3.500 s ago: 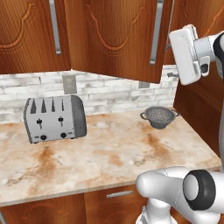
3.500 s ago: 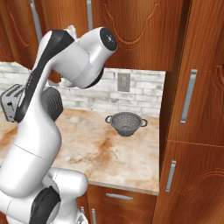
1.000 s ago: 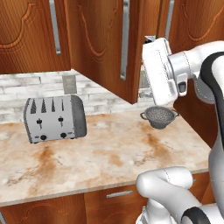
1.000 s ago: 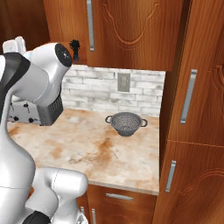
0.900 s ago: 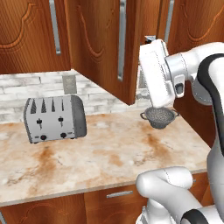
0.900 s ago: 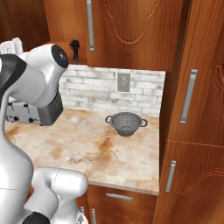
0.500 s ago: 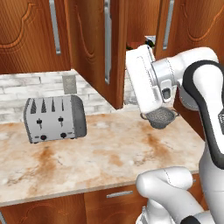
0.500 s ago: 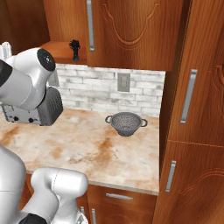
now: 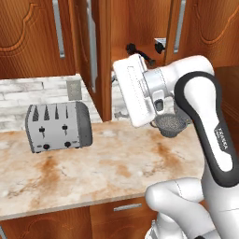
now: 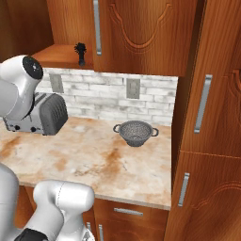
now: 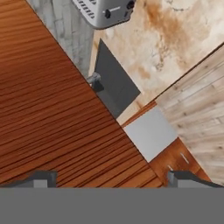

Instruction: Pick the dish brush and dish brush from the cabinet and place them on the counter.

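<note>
The cabinet (image 9: 32, 42) has one door (image 9: 95, 60) swung wide open, which bares its wooden shelf (image 10: 56, 57). A black dish brush (image 9: 139, 51) rests on that shelf, and the right base view shows a dish brush (image 10: 81, 52) lying there. A small dark shape (image 9: 160, 44) beside it is too unclear to name. My white hand (image 9: 135, 91) hangs just below the shelf, beside the open door. In the hand view my gripper (image 11: 111, 179) is open and holds nothing, facing the door's wood (image 11: 52, 113). The counter (image 9: 107, 163) lies below.
A silver toaster (image 9: 58, 126) stands at the counter's left. A metal mesh colander (image 10: 135, 133) sits at the back right, partly behind my arm (image 9: 205, 112) in the left base view. Tall shut cabinet doors (image 10: 207, 103) close off the right side.
The cabinet door has swung further open to the left. My hand has moved left and down with it, and the shelf with a brush has come into view.
</note>
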{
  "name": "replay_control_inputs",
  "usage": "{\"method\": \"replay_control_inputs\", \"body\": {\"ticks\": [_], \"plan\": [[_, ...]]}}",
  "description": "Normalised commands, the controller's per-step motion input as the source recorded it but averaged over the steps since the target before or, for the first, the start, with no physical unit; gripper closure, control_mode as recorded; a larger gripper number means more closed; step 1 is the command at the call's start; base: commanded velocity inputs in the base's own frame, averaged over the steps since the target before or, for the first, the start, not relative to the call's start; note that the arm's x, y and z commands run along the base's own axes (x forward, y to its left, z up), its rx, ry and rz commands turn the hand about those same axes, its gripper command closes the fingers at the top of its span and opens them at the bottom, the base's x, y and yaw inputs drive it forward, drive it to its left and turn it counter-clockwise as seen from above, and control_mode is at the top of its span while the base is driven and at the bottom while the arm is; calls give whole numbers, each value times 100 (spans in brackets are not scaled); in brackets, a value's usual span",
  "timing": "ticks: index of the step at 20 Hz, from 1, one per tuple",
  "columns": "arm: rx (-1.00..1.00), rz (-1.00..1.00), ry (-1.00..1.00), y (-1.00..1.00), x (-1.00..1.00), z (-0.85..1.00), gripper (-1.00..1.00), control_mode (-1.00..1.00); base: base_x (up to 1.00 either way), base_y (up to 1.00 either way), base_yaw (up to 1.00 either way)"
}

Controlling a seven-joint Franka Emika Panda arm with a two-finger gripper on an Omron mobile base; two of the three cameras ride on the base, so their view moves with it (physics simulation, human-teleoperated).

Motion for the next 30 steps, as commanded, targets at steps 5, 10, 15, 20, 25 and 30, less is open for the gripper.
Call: {"method": "replay_control_inputs", "body": {"ticks": [5,10,15,20,25,30], "plan": [[0,0,0,16,-3,-2,-100,-100,0,0,0],[-1,0,-5,-37,0,1,-100,-100,0,0,0],[-4,7,-14,-56,0,0,-100,-100,0,0,0],[-3,11,-9,-46,8,-2,-100,-100,0,0,0],[-15,-1,-2,-22,16,-12,-100,-100,0,0,0],[-29,4,-13,-28,6,-18,-100,-100,0,0,0]]}}
